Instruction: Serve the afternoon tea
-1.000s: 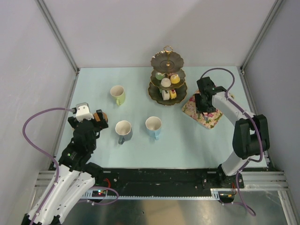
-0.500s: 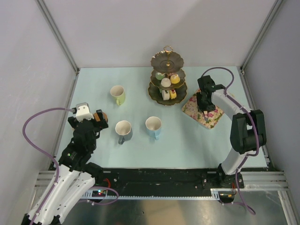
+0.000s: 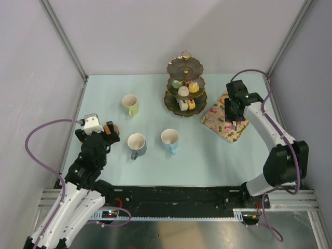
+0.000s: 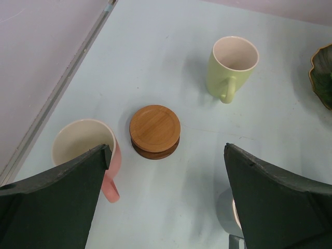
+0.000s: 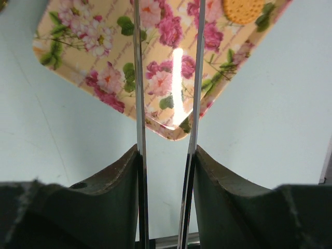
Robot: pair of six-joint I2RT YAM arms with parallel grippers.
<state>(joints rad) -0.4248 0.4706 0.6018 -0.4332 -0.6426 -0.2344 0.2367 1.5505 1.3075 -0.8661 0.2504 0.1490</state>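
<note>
The coasters (image 4: 154,128) look like smooth, matt wood with visible grain. The yellow-green mug (image 4: 233,66) and pink mug (image 4: 85,151) at 8 o'clock of it have a matt ceramic look. The floral tray (image 5: 155,62) is glossy, catching a bright streak of light. The tabletop (image 4: 155,62) appears smooth and matt.

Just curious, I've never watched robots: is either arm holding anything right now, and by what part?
Metal tongs, apparently, by their sides. The left gripper is open above the coasters; the right gripper hangs over the floral tray, holding them.

4 mugs (image 3: 130,105), 1 stand (image 3: 185,84), 1 tray (image 3: 220,124), 1 coaster stack (image 4: 154,131).
</note>
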